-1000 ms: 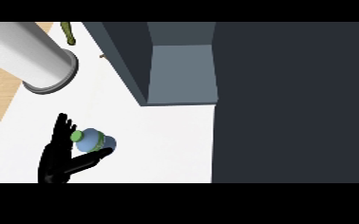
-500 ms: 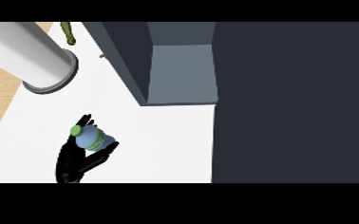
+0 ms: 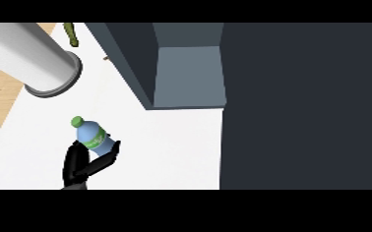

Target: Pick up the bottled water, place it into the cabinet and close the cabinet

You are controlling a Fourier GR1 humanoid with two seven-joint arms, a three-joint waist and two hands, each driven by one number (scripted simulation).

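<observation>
A view straight down onto a white counter [image 3: 170,147]. At 10 o'clock a large grey cylinder [image 3: 35,61] lies tilted, its rimmed end facing 4 o'clock. Just past it, at 11 o'clock near the top edge, is a small green object [image 3: 70,33] too small to identify, and a tiny brown speck [image 3: 107,58] sits on the counter beside the cabinet's wall.

At 12 o'clock the dark grey cabinet [image 3: 134,54] stands open, with a paler grey floor [image 3: 187,76] showing inside. A broad, dark grey panel [image 3: 298,103] fills the whole right side of the view from 1 to 5 o'clock; whether it is the cabinet's door cannot be told. A strip of light wood [image 3: 6,105] shows along the left edge at 9 o'clock, beyond the counter.

At 8 o'clock the black left hand [image 3: 78,166] comes up from the lower edge. Its fingers [image 3: 112,151] curl round the lower part of the bottled water [image 3: 94,137], gripping it. The bottle is pale blue with a green label band and a green cap [image 3: 77,122]; it leans with the cap toward 11 o'clock, above the fingers. The open cabinet is at 2 o'clock from the bottle, well apart, with bare counter between. The grey cylinder is at 11 o'clock from the cap, apart from it.
</observation>
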